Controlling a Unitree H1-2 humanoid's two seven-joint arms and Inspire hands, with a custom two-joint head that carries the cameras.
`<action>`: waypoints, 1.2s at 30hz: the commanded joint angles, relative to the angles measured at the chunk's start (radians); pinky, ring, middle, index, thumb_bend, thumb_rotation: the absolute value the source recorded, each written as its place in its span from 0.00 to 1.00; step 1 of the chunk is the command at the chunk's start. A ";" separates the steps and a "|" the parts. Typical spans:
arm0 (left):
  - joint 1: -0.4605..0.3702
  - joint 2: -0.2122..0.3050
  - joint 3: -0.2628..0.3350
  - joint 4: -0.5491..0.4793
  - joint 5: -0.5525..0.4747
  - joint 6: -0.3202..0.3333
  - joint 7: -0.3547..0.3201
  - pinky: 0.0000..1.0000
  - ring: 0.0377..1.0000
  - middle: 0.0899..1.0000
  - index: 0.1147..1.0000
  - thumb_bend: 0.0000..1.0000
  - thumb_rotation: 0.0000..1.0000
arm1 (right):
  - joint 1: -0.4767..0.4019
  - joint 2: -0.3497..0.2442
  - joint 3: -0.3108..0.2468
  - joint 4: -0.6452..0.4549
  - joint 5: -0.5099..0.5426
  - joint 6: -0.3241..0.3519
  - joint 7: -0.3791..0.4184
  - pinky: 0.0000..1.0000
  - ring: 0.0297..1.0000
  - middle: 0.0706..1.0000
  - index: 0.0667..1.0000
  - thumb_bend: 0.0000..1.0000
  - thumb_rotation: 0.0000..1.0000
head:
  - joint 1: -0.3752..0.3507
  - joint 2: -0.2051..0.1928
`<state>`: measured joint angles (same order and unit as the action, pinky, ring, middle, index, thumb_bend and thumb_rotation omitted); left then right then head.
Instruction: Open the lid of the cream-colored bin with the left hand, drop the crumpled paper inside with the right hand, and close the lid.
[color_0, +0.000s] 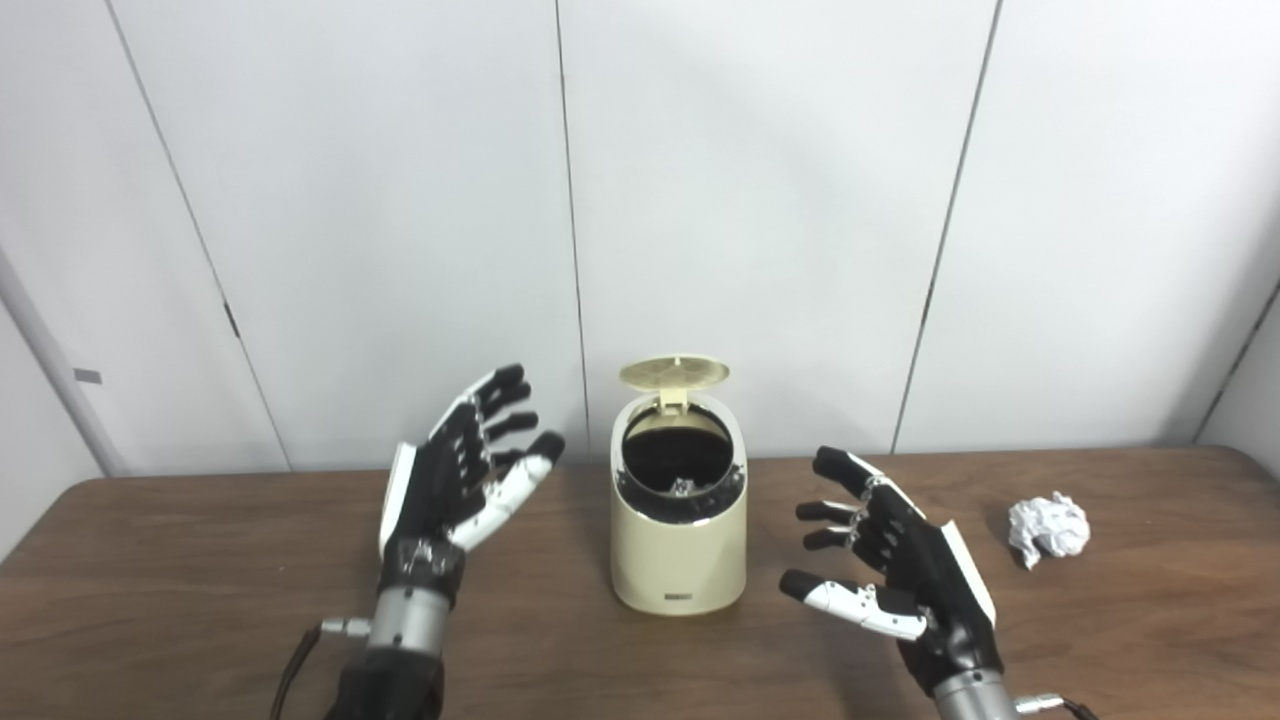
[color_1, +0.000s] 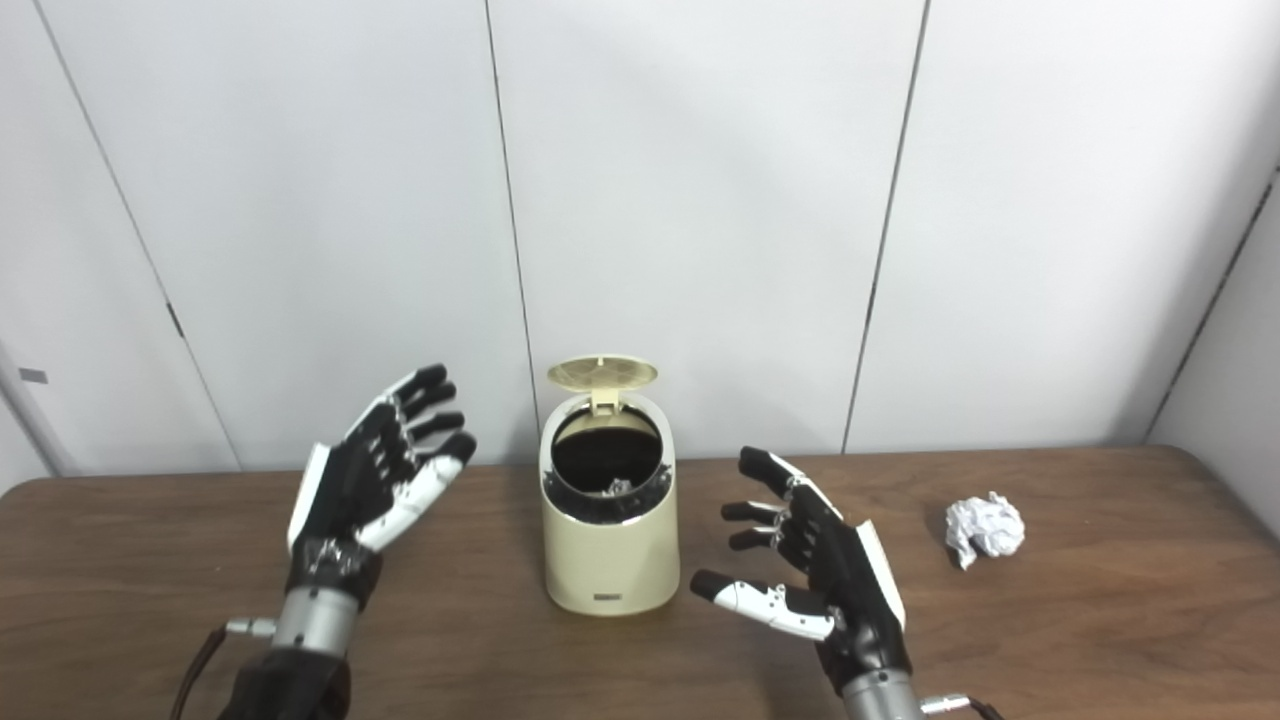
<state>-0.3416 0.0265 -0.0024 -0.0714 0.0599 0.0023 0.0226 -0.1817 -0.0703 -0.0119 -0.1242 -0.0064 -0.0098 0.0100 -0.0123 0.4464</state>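
Note:
The cream-colored bin (color_0: 678, 545) stands mid-table with its round lid (color_0: 673, 373) tipped up and back, leaving the dark mouth open. Something pale shows inside near the front rim. A crumpled white paper ball (color_0: 1048, 528) lies on the table at the far right, untouched. My left hand (color_0: 460, 470) is raised to the left of the bin, fingers spread, holding nothing. Lower on the bin's right, my right hand (color_0: 890, 560) is open too, palm facing the bin, well short of the paper.
The brown wooden table (color_0: 200, 580) runs the full width of the view. White wall panels rise right behind its back edge. A cable trails from the left wrist near the bottom edge.

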 joint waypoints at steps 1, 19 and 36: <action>-0.004 0.000 0.001 -0.021 -0.010 -0.067 -0.002 0.60 0.76 0.82 0.85 0.73 0.41 | -0.027 -0.006 -0.005 -0.016 0.003 -0.043 0.005 0.56 0.67 0.83 0.80 0.80 0.21 | -0.001 0.001; 0.132 -0.014 -0.012 0.037 -0.105 -0.142 -0.061 0.62 0.79 0.83 0.86 0.74 0.36 | -0.019 -0.026 -0.014 -0.019 0.021 -0.037 0.014 0.55 0.68 0.83 0.80 0.80 0.19 | -0.024 -0.004; 0.134 0.020 -0.015 0.067 -0.087 -0.154 -0.080 0.63 0.79 0.84 0.87 0.69 0.32 | -0.137 -0.299 -0.004 -0.077 -0.293 0.209 0.064 0.59 0.70 0.83 0.81 0.81 0.21 | -0.221 -0.051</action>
<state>-0.1822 0.0395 -0.0226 0.0035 -0.0228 -0.1069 -0.0536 -0.2589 -0.3442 -0.0208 -0.1499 -0.2458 0.1623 0.0647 -0.2343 0.3943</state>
